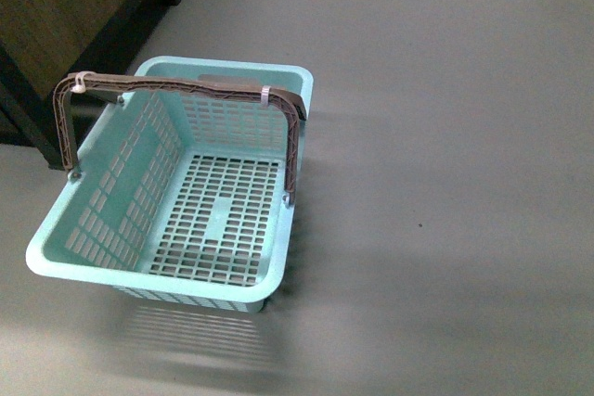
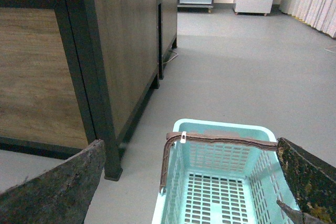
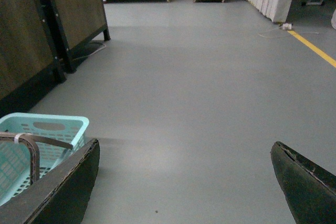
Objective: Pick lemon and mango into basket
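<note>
The left claw [image 2: 190, 145] gapes wide and empty short of the bare basket [image 1: 111, 201], whose long axis runs near to far. The right claw [image 3: 185, 144], equally wide and empty, hangs off to its right. Neither lemon nor mango shows, so I cannot tell which arm is nearer them

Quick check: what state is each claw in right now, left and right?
Left claw: open, holding nothing.
Right claw: open, holding nothing.
</note>
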`<state>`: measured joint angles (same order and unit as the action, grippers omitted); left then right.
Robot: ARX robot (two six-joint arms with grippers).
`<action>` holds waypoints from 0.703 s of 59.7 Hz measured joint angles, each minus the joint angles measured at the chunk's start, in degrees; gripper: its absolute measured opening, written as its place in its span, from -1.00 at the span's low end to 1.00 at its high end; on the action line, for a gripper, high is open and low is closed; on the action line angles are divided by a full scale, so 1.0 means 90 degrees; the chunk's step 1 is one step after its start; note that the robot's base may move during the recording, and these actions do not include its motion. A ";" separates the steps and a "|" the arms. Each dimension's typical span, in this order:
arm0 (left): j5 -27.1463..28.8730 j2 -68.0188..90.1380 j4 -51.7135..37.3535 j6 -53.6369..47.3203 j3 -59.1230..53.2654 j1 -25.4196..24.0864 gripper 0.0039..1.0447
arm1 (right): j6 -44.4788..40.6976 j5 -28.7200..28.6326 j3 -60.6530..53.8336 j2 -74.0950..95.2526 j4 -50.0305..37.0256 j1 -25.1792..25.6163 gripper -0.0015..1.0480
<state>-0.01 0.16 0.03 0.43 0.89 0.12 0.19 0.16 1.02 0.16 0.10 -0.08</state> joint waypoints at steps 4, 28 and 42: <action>0.0000 0.0000 0.0000 0.0000 0.0000 0.0000 0.87 | 0.0000 0.0000 0.0000 0.0000 0.0000 0.0000 0.83; 0.0000 0.0000 0.0000 0.0000 0.0000 0.0000 0.87 | 0.0000 0.0000 0.0000 0.0000 0.0000 0.0000 0.83; 0.1088 0.2727 0.0605 0.2188 0.0984 0.0488 0.87 | 0.0000 -0.0017 0.0000 0.0000 0.0000 0.0000 0.83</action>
<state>9.78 24.71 5.48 20.12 9.74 4.51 0.19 0.01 1.02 0.16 0.10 -0.08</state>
